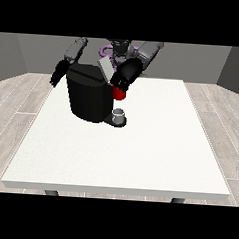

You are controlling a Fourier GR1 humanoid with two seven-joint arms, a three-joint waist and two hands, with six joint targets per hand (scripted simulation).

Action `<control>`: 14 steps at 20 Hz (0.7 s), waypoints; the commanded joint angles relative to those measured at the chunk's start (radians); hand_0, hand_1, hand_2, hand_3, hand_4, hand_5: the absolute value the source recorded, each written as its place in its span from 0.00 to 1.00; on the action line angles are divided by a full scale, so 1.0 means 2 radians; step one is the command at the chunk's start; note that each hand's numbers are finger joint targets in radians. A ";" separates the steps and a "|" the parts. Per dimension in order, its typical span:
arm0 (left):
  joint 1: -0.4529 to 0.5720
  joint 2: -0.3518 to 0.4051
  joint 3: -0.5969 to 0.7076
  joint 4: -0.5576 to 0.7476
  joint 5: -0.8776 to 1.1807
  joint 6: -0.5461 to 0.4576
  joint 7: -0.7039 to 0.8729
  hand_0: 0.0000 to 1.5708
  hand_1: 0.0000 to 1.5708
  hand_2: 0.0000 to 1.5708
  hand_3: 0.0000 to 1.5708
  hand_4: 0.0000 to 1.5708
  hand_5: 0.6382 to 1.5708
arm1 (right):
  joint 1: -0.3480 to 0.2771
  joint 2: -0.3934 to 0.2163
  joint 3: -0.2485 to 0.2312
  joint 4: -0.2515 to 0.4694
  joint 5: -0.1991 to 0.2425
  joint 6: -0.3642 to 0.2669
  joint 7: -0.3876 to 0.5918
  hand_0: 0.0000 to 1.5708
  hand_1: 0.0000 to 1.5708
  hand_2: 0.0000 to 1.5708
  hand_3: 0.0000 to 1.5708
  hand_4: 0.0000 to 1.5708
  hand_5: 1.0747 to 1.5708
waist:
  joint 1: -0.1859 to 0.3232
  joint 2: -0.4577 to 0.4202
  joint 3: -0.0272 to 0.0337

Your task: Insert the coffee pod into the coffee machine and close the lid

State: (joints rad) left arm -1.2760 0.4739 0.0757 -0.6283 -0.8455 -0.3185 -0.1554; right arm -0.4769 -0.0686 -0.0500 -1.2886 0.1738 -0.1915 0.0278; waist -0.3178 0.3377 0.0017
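Table (139, 158) carries coffee machine (88, 97); hand at the view's right (121, 81), finger state indeterminate, may jolt its raised lid (105, 68).

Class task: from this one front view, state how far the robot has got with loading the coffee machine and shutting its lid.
Done: nothing plainly; the lid stands raised over the coffee machine. In hand: the hand at the view's right is at the machine's top, beside a red thing at the machine. A grey thing sits at the machine's base. Left: closing the lid. The hand at the view's left hangs apart.
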 commanded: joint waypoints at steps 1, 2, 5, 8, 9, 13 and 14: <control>-0.012 0.005 0.009 0.007 0.003 0.002 -0.008 0.71 0.71 0.72 0.63 0.00 1.00 | -0.002 0.015 0.010 0.004 0.018 -0.024 -0.010 0.00 0.00 0.00 0.00 0.00 1.00 | 0.004 0.020 -0.0007; 0.006 -0.010 0.006 0.003 0.002 0.019 -0.013 0.71 0.71 0.72 0.62 0.00 1.00 | 0.002 0.012 0.004 0.003 0.013 -0.024 -0.002 0.00 0.00 0.00 0.00 0.00 1.00 | 0.009 0.008 -0.0008; 0.014 -0.002 0.016 0.005 0.004 0.041 -0.034 0.73 0.73 0.73 0.61 0.00 1.00 | 0.009 0.010 0.013 -0.014 0.015 -0.015 0.007 0.00 0.00 0.00 0.00 0.03 1.00 | -0.002 0.011 -0.0010; -0.014 0.012 0.026 0.008 0.007 0.037 -0.033 0.78 0.78 0.76 0.60 0.00 1.00 | -0.020 -0.003 0.007 -0.020 0.004 0.003 0.020 0.00 0.00 0.00 0.00 0.05 1.00 | -0.017 0.025 -0.0009; -0.003 0.008 0.020 0.005 0.000 0.050 -0.037 0.79 0.79 0.77 0.61 0.00 1.00 | -0.001 0.009 0.014 -0.017 0.009 -0.006 -0.003 0.00 0.00 0.00 0.00 0.00 1.00 | -0.014 0.029 -0.0008; -0.019 0.009 0.022 -0.004 0.000 0.043 -0.024 0.78 0.78 0.77 0.62 0.00 1.00 | -0.001 -0.011 -0.006 0.007 0.001 0.002 -0.035 0.00 0.00 0.00 0.00 0.00 1.00 | -0.012 0.033 -0.0005; 0.001 -0.007 0.013 -0.006 0.000 0.041 -0.042 0.81 0.81 0.79 0.62 0.00 1.00 | 0.001 0.000 0.000 0.007 0.009 -0.010 -0.012 0.00 0.00 0.00 0.00 0.05 1.00 | 0.005 0.012 -0.0007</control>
State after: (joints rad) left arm -1.2908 0.4911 0.1113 -0.6353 -0.8402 -0.2643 -0.2211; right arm -0.4790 -0.0729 -0.0465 -1.2912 0.1865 -0.1985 0.0071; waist -0.3301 0.3742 0.0011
